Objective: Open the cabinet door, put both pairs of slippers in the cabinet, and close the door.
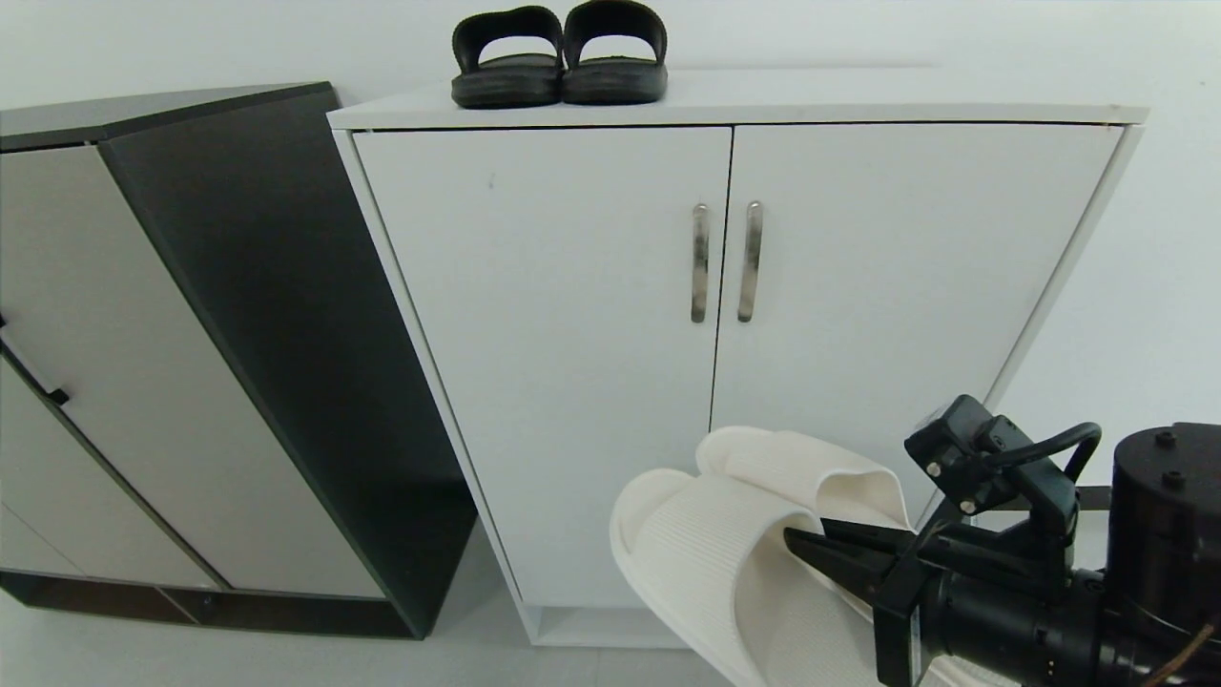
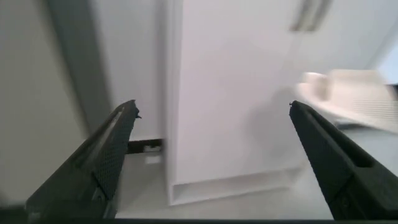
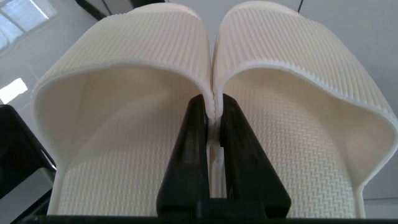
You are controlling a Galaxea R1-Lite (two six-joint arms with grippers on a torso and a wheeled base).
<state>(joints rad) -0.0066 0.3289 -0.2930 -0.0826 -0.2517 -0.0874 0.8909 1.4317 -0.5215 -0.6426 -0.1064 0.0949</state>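
Right wrist view: right jaws clenched on the touching inner edges of the white slippers (image 3: 124,93), the pair held side by side. Head view puts that pair low, in front of the white cabinet (image 1: 572,382), by its right door (image 1: 906,286). Left jaws spread wide, grasping nothing, facing the cabinet's lower corner. Both doors shut, handles (image 1: 700,262) together at the middle. Black slippers (image 1: 558,57) sit on the cabinet top. Dark cabinet (image 1: 267,334) stands just beside, to the left.

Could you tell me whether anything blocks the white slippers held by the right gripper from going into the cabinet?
Yes: both cabinet doors are shut, right in front of the white slippers clamped in the right gripper.
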